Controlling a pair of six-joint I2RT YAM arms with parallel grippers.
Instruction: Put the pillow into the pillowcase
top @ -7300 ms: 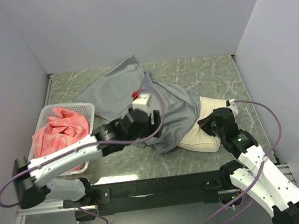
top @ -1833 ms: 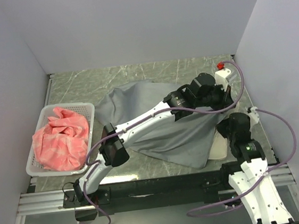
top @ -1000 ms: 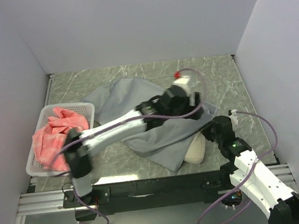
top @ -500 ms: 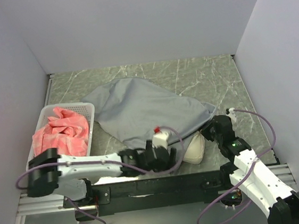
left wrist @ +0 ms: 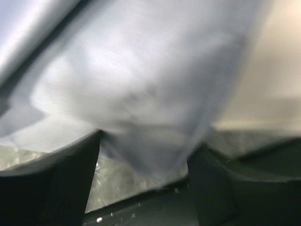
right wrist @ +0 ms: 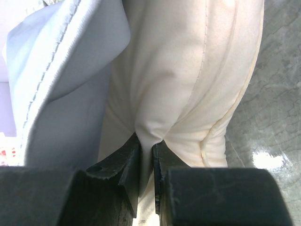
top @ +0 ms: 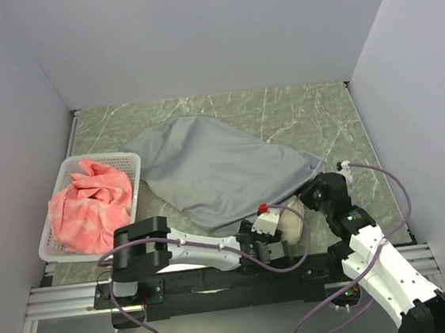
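Pillow (top: 294,224) was found at the near right, mostly covered by the pillowcase (top: 215,171), with only its cream near end left showing. The left gripper (top: 269,249) had been swung back from the far right to the near edge, jaws wide, with blurred grey cloth between them and apparently not clamped. The right gripper (right wrist: 151,155) was kept narrow, pinched on a pillow fold. Insertion was judged partial. Counted: one pillow, one pillowcase, one basket (top: 110,157), one pink cloth (top: 88,208), two arms.
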